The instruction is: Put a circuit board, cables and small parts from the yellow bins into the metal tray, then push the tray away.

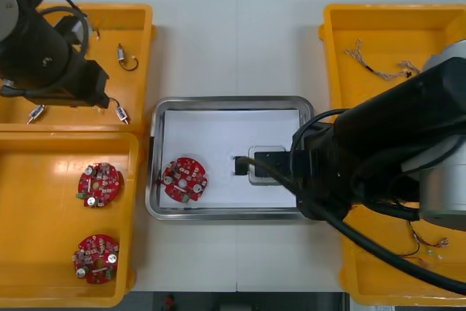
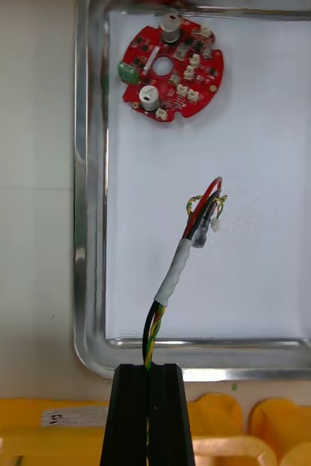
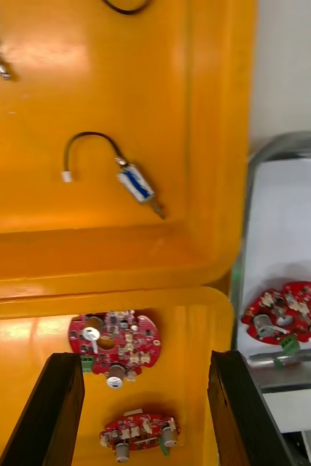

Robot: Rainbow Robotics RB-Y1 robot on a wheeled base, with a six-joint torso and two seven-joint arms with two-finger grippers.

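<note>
My right gripper (image 2: pixel 148 373) is clamped on the red and yellow cable (image 2: pixel 175 271), fingers pressed almost together with only the thin wires between them. The cable runs from my fingertips out over the white inside of the metal tray (image 1: pixel 229 101), its taped middle and looped free end above the liner (whether that end touches the liner I cannot tell). In the front view my right arm comes in from the right of the frame and ends over the middle of the tray, which sits at the centre of the frame. One round red circuit board (image 1: pixel 184 179) lies flat in the tray's lower left corner, near the rim and apart from the cable's end.

My left gripper (image 3: pixel 144 360) hangs with its fingers wide apart, holding nothing, above the wall where the upper-left bin (image 1: pixel 116 23) meets the lower-left bin (image 1: pixel 44 216); the front view has that arm in the upper left of the frame. In the lower-left bin lie a second board (image 1: pixel 99 184) and a third board (image 1: pixel 95 258), the third nearer the bottom edge. Small metal parts (image 1: pixel 121 113) lie in the upper-left bin, one with a curled black lead. A twisted cable (image 1: pixel 378 63) lies in the upper-right bin (image 1: pixel 378 27)
</note>
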